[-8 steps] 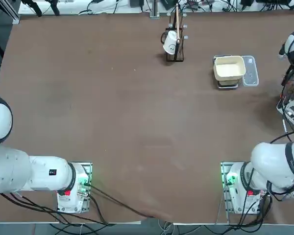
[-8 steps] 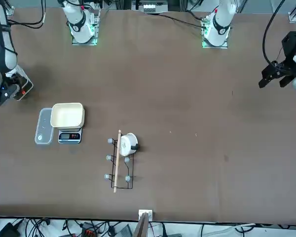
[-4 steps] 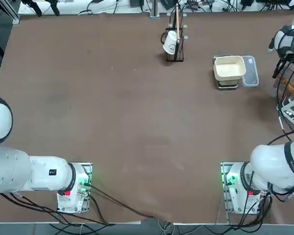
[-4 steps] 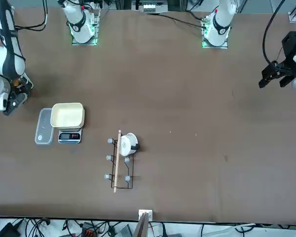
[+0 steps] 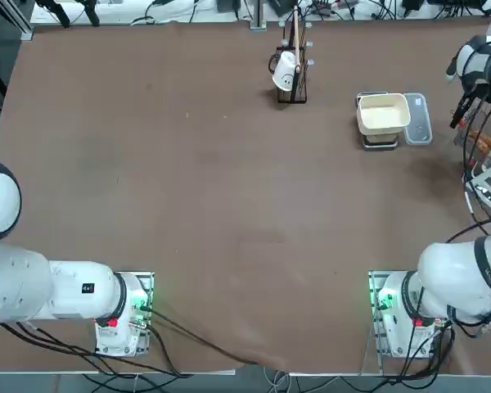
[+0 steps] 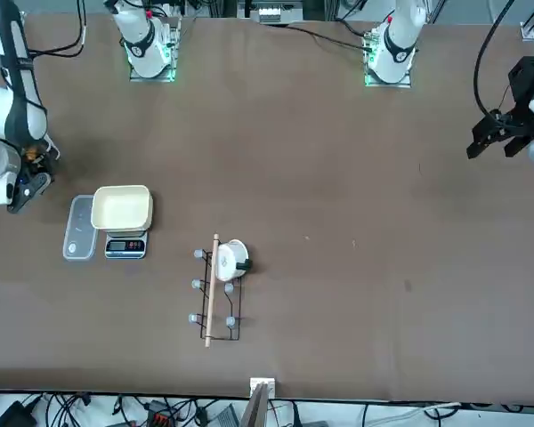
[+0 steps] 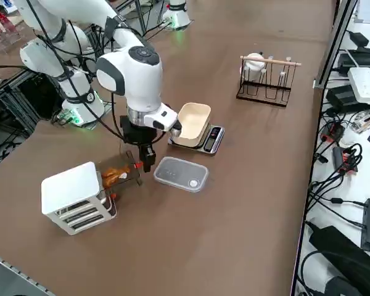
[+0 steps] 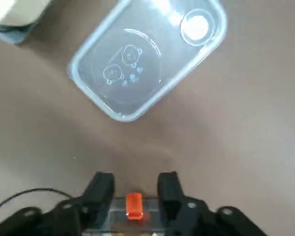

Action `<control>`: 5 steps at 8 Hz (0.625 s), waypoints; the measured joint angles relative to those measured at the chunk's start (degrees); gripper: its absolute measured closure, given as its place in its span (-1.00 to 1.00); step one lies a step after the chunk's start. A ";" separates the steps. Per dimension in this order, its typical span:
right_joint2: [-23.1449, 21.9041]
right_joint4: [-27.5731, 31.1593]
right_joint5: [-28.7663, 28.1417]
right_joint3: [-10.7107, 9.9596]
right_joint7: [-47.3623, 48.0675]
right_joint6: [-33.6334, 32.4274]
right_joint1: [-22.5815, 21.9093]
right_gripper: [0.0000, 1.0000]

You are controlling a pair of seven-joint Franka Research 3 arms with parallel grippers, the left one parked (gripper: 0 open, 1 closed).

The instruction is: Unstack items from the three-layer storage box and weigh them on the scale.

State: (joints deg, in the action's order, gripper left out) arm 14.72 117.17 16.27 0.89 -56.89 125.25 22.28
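Right gripper (image 8: 135, 189) pointed downward, fingers held apart with nothing gripped, translucent panel (image 8: 146, 55) just beyond the fingertips, storage box (image 7: 76, 196) beneath the wrist.

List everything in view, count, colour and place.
table: 1, brown, under everything
wire rack: 1, black with a wooden rod, far edge
cup: 1, white, hung on the rack
scale: 1, dark grey, between rack and storage box
tub: 1, cream, on the scale
lid panel: 1, translucent, flat beside the scale
storage box: 1, white-grey, near table corner
drawer: 1, clear with red tab, standing out of the box
items: count unclear, orange-brown, in the drawer
right arm: 1, white, over the drawer
right gripper: 1, black, open, straddling the red tab
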 joint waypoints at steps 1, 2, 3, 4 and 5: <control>-0.19 -3.42 -2.24 0.41 0.10 -5.55 -0.22 -0.61; -0.52 -8.41 -4.91 0.90 0.10 -13.54 -0.67 -0.89; -1.17 -12.36 -5.85 1.13 -0.07 -19.65 -0.95 -0.89; -2.17 -13.64 -5.46 0.83 -0.76 -21.91 -0.78 -0.85; -2.75 -13.31 -4.05 0.08 -2.55 -22.05 -0.04 -0.83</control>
State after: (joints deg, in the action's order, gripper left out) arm 11.98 103.86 12.23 0.97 -59.44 103.20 22.24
